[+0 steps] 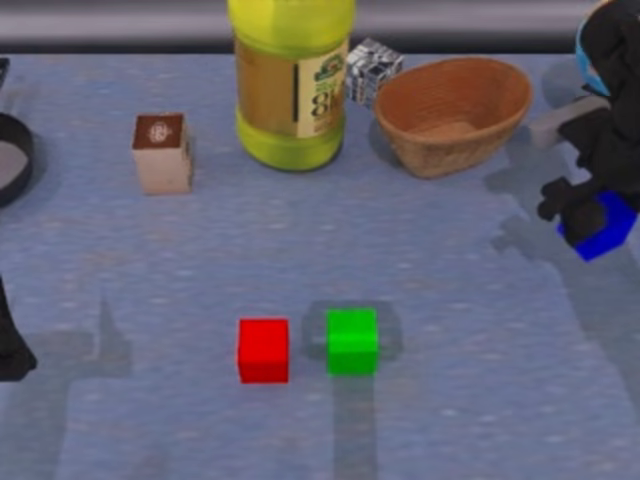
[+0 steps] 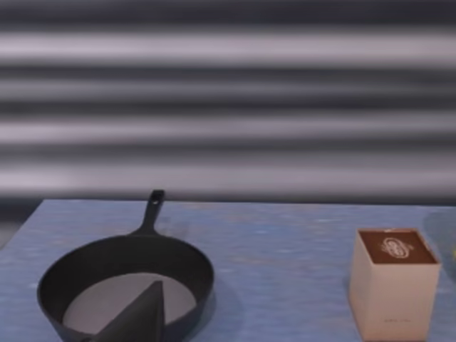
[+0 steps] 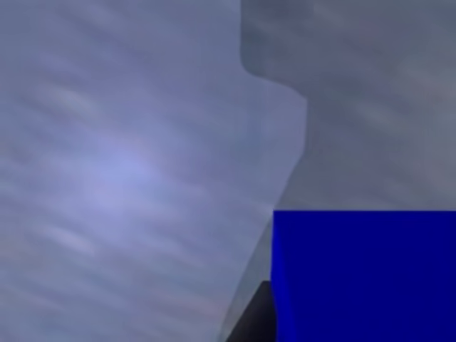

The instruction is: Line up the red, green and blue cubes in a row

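The red cube [image 1: 263, 350] and the green cube [image 1: 352, 341] sit side by side near the middle of the blue desk [image 1: 150, 280], toward the front edge in the top view, with a narrow gap between them, red on the left, green on the right. Both are small, plain and matte, of equal size, with flat, evenly coloured faces.

The blue cube [image 1: 603, 228] is well apart from them, at the right side of the desk. It is deep blue, and only part of it shows below the dark right gripper [image 1: 583, 208], which covers its top. In the right wrist view the blue cube [image 3: 363, 274] fills one corner as a flat blue face, with one dark finger [image 3: 253, 317] right against its side. The gripper appears closed on the cube.

The left gripper [image 1: 12, 350] is parked at the left edge of the desk; whether it is open I cannot tell.

Along the back stand a beige block with a brown top [image 1: 161, 152], a yellow bottle [image 1: 292, 80], a silvery checkered cube [image 1: 372, 68] and a woven basket [image 1: 452, 112]. A black frying pan [image 2: 125, 285] lies at the far left
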`<move>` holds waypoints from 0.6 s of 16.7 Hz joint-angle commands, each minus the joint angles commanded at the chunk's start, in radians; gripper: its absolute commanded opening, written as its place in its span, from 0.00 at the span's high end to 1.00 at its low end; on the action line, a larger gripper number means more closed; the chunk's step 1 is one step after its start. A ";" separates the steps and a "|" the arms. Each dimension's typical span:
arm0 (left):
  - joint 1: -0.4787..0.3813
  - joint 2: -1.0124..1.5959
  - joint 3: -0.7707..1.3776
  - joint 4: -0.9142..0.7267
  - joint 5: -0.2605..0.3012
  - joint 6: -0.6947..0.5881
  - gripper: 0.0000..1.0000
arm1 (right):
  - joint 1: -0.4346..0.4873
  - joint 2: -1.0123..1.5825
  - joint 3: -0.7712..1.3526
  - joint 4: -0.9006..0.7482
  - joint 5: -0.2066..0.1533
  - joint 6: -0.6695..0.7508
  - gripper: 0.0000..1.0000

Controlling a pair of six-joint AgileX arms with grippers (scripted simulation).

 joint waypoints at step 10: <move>0.000 0.000 0.000 0.000 0.000 0.000 0.00 | 0.121 -0.024 -0.027 -0.005 0.000 0.225 1.00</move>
